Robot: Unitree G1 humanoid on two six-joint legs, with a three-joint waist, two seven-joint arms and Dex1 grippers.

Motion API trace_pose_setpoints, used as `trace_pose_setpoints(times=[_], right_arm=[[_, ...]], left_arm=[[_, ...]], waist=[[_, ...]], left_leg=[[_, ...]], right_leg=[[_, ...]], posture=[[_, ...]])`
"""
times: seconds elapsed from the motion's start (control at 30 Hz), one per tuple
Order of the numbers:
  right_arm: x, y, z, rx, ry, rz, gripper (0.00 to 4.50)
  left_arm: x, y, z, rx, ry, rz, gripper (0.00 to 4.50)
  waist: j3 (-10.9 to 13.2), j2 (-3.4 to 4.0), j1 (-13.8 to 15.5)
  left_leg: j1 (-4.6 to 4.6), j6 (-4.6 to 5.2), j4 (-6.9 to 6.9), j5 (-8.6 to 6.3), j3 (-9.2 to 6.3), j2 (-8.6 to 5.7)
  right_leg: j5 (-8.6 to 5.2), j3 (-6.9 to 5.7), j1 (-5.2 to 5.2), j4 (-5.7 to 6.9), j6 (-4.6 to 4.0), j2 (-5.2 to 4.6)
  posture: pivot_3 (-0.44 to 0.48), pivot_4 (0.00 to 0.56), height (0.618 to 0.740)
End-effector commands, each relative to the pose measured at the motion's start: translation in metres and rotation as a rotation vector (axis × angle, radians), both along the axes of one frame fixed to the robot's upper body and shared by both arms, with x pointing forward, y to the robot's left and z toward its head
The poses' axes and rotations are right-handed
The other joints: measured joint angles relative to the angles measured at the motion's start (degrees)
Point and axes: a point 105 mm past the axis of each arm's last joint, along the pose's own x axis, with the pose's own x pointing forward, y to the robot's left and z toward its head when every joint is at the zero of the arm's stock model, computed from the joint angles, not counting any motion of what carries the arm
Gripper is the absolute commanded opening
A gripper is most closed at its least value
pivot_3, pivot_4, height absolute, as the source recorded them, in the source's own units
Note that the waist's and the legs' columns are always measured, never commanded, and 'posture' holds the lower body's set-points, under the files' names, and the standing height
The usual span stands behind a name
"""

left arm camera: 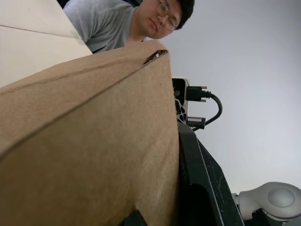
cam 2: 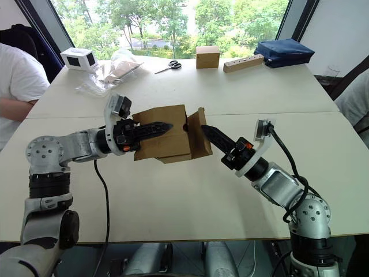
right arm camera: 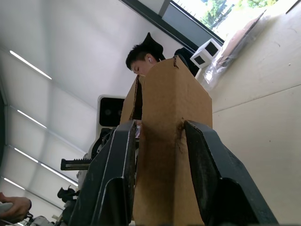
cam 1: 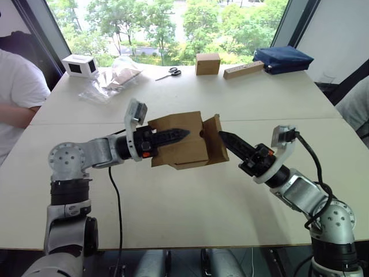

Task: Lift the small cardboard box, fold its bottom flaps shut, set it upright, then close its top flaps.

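The small cardboard box [cam 1: 180,141] is held off the table [cam 1: 190,196], above its near half, between the two arms. The left gripper [cam 1: 173,136] has its black fingers laid along the box's upper face and side, closed on the box wall; the box leans slightly and one end flap [cam 1: 214,138] stands partly open toward the right arm. The right gripper [cam 1: 226,138] points at that flap, its tip touching or just beside the flap's edge; the right wrist view shows its two fingers [right arm camera: 113,179] parted with the cardboard between them, not visibly clamped. At the table's far edge lie a white box with black panels [cam 1: 80,65], a plastic bag [cam 1: 115,78], scissors [cam 1: 170,73], a tan cube carton [cam 1: 207,63], a wooden block [cam 1: 243,70] and a dark blue pouch [cam 1: 282,59]. A person in a white shirt [cam 1: 17,98] sits at the left side.
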Motion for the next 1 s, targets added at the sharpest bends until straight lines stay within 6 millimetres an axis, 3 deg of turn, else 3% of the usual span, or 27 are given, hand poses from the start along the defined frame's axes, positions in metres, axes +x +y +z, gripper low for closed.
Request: trace_pose_setpoints(times=[0.03, 1.0], right_arm=[[-0.008, 0.003, 0.011, 0.001, -0.056, 0.022, 1.57], [-0.01, 0.018, 0.012, -0.101, -0.101, -0.002, 1.57]], left_arm=[[-0.005, -0.001, 0.01, -0.02, -0.046, -0.011, 0.0], [-0.009, -0.011, 0.012, -0.039, -0.054, -0.063, 0.0]], waist=[[0.0, 0.0, 0.0], [0.0, 0.0, 0.0]], left_leg=[[0.0, 0.0, 0.0, 0.0, 0.0, 0.0], [0.0, 0.0, 0.0, 0.0, 0.0, 0.0]], right_leg=[[0.0, 0.0, 0.0, 0.0, 0.0, 0.0], [0.0, 0.0, 0.0, 0.0, 0.0, 0.0]], posture=[[0.0, 0.15, 0.74], [0.0, 0.15, 0.74]])
